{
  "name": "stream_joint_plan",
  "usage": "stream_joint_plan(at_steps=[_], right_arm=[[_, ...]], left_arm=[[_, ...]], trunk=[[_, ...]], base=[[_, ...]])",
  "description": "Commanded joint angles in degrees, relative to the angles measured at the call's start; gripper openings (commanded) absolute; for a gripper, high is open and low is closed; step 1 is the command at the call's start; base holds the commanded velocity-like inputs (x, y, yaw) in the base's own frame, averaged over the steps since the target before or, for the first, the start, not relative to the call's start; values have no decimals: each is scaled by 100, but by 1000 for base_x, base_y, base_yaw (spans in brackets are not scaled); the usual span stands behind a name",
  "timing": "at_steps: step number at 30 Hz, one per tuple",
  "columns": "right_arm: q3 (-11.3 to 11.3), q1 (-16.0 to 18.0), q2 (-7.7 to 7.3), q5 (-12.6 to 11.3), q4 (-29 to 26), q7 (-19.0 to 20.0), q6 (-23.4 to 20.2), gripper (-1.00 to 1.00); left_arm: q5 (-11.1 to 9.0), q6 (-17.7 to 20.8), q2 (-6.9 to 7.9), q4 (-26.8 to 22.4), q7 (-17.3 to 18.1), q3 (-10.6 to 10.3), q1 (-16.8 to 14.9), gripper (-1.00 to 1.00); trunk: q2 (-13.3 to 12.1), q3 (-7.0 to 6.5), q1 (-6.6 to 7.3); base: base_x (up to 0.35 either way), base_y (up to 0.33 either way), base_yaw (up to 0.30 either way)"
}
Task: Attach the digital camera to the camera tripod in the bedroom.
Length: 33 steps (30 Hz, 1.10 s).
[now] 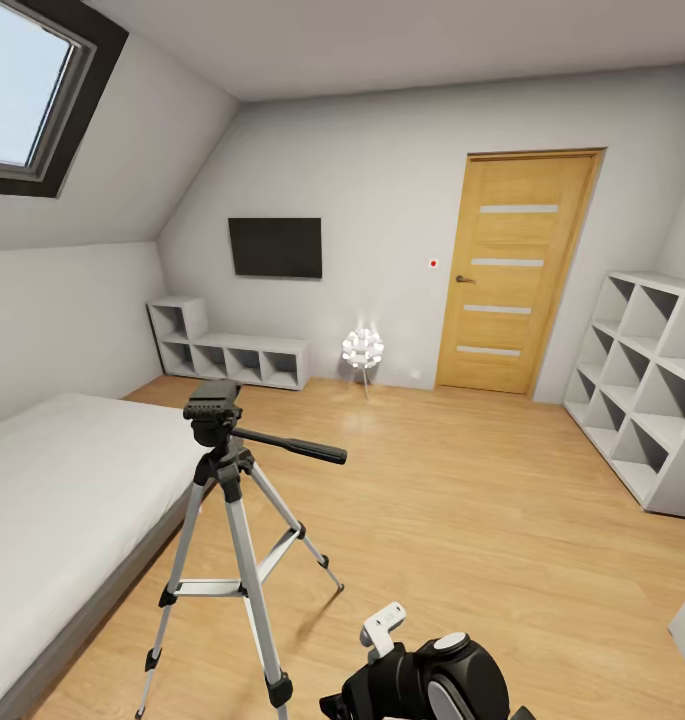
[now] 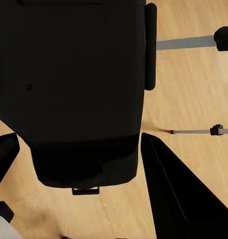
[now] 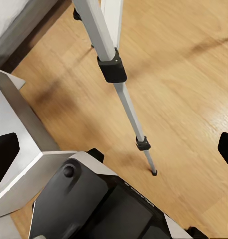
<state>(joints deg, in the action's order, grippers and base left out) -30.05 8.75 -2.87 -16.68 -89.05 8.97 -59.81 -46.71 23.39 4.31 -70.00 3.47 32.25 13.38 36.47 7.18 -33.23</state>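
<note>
The camera tripod [image 1: 227,500] stands on the light wood floor right beside the bed, silver legs spread, its black head [image 1: 214,405] bare and its pan handle [image 1: 292,447] pointing right. In the left wrist view the digital camera [image 2: 79,79] is a large black box between the two dark fingers [image 2: 178,194] of my left gripper [image 2: 79,137], which is shut on it; tripod legs [image 2: 188,43] show beyond. My right gripper [image 3: 118,149] is open, its finger edges far apart, above a tripod leg [image 3: 124,99] and the floor.
The white bed [image 1: 62,500] lies at the left. Low white shelving [image 1: 232,355], a wall TV [image 1: 275,247], a small floor lamp [image 1: 363,350] and the wooden door [image 1: 512,270] line the far wall. A tall cube shelf [image 1: 647,390] stands right. One black arm [image 1: 422,685] shows low.
</note>
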Motion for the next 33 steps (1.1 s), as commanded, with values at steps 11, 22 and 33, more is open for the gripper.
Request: stream_joint_plan(at_steps=[11, 22, 33], right_arm=[[-33, 236, 205, 33, -235, -38, -19, 100], [-41, 257, 223, 33, -260, -44, -19, 100], [-81, 258, 235, 52, -250, -73, 1, 100]], left_arm=[[26, 2, -41, 25, -9, 10, 30, -100], [30, -3, -44, 22, -29, 10, 33, -100], [43, -6, 14, -28, -29, -323, -11, -100]], trunk=[[8, 9, -2], [8, 9, -2], [8, 9, -2]], base=[[0, 0, 0], [0, 0, 0], [0, 0, 0]])
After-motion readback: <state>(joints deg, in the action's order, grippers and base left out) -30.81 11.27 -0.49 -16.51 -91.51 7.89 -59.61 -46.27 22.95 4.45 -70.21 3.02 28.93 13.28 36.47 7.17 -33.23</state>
